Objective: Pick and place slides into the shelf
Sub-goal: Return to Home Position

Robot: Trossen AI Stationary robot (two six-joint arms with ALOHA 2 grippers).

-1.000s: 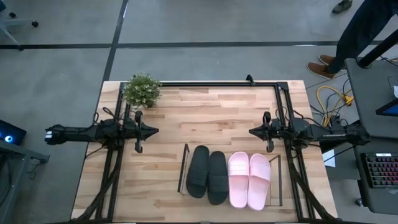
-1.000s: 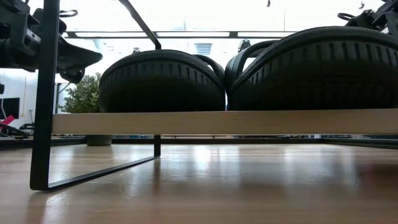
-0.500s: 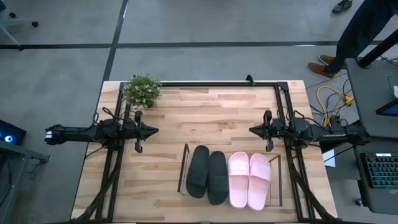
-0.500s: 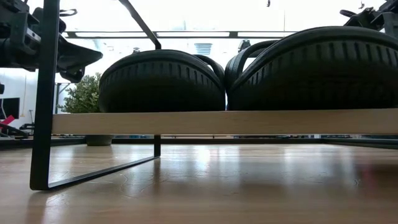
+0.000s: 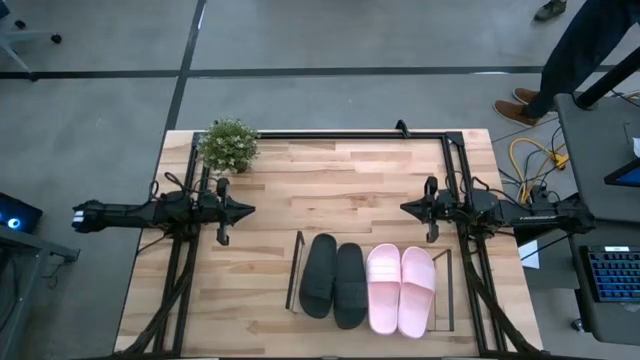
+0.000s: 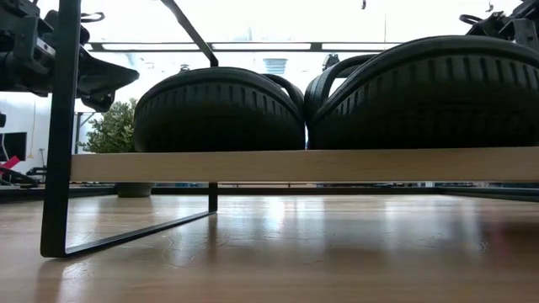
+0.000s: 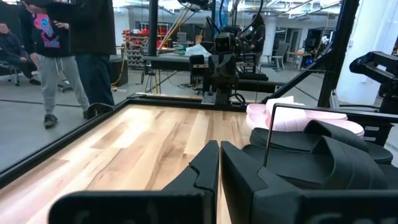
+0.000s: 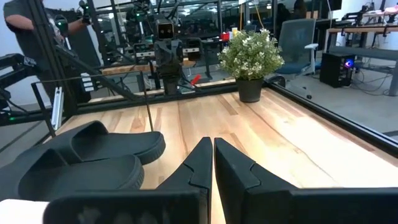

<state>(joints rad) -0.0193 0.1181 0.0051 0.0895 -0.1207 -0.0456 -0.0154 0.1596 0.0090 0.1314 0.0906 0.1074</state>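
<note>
Two black slides (image 5: 333,277) and two pale pink slides (image 5: 401,289) lie side by side, soles down, on the low light-wood shelf (image 6: 303,165) near the table's front edge. Its thin dark frames (image 5: 295,270) stand at both ends. In the low view the black slides (image 6: 221,109) fill the shelf board. My left gripper (image 5: 250,210) hovers shut at the table's left, pointing level toward the right. My right gripper (image 5: 404,210) hovers shut at the table's right, pointing level toward the left. Both are behind the shelf and clear of the slides.
A small potted plant (image 5: 228,145) stands at the far left corner of the table. A dark rail frame (image 5: 350,134) runs along the far edge and both sides. Bare wood lies between the two grippers. People stand beyond the table (image 7: 68,43).
</note>
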